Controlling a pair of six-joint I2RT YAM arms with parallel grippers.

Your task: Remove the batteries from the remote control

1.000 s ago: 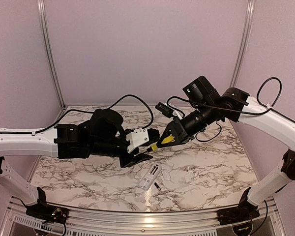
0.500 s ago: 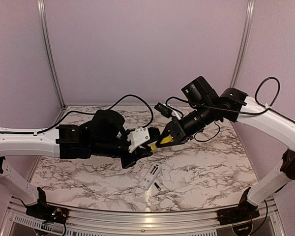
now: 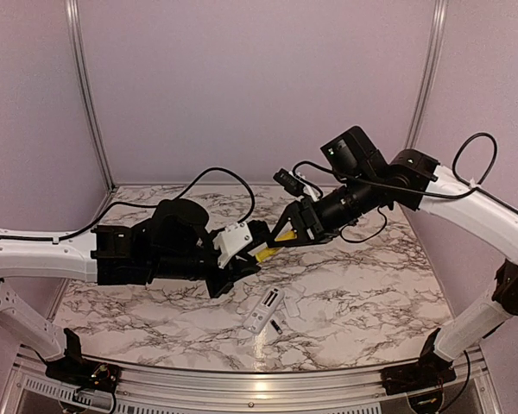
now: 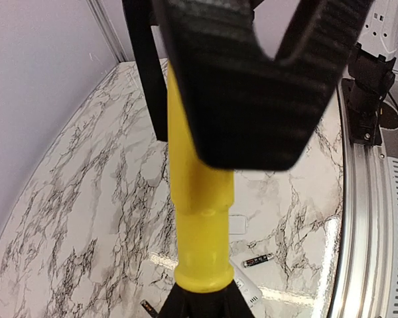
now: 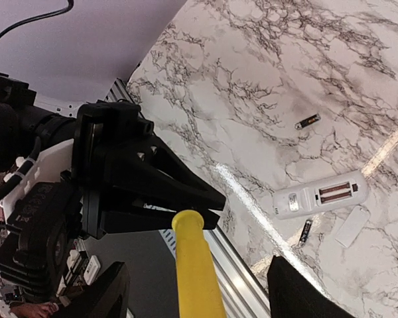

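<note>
The white remote control (image 3: 264, 310) (image 5: 318, 195) lies near the front of the marble table with its open compartment facing up. One of the batteries (image 5: 304, 232) (image 3: 277, 326) lies beside it, and another (image 5: 307, 121) (image 4: 259, 260) lies farther off. My left gripper (image 3: 249, 256) (image 4: 199, 303) is shut on the tip end of a yellow-handled screwdriver (image 3: 266, 250) (image 4: 199, 218) held above the table. My right gripper (image 3: 287, 235) (image 5: 199, 291) is open, its fingers (image 5: 99, 295) wide apart on both sides of the yellow handle (image 5: 196, 265).
A small flat white cover piece (image 3: 293, 302) (image 5: 351, 225) (image 4: 237, 224) lies next to the remote. Black cables run behind both arms. The metal table rail (image 3: 259, 379) runs along the near edge, and pink walls enclose the table.
My right gripper has opened off the yellow handle. My left gripper has shut on the screwdriver and now carries it alone. Both arms shifted slightly.
</note>
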